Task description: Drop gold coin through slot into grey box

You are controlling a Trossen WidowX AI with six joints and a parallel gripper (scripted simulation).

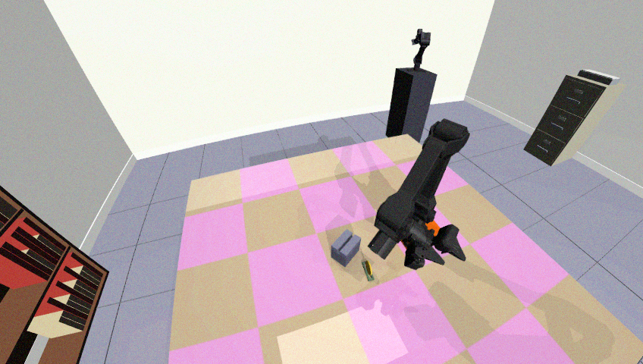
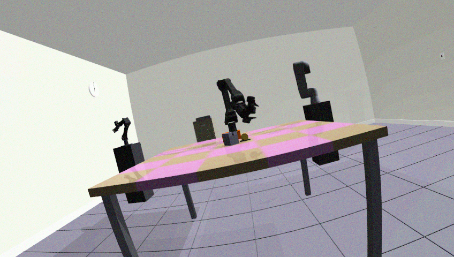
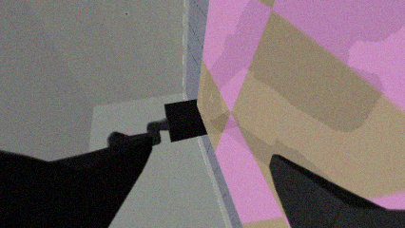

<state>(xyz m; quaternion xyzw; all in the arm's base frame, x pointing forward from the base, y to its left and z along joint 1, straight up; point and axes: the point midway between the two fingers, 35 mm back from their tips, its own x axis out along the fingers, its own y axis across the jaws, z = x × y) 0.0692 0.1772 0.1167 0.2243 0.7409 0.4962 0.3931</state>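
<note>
The gold coin (image 1: 368, 269) (image 2: 244, 136) stands on edge in the shallow dark-green holder (image 1: 371, 278) on the checkered table. The grey box (image 1: 343, 253) (image 2: 230, 138) stands close beside the holder, with the dark slot in its lid showing in the top view. My gripper (image 1: 453, 261) (image 2: 256, 111) (image 3: 211, 152) is open, its fingers wide apart with nothing between them. It is high above the table, off to the side of the coin and away from the box. The wrist view shows neither coin, holder nor box.
An orange thing (image 1: 432, 227) (image 2: 238, 134) is partly hidden by the arm, on the table behind the box in the exterior view. The table (image 1: 211, 293) (image 2: 235, 172) is checkered pink and tan. Other arms stand on black pedestals (image 1: 408, 103) (image 2: 318, 111) beyond its edges.
</note>
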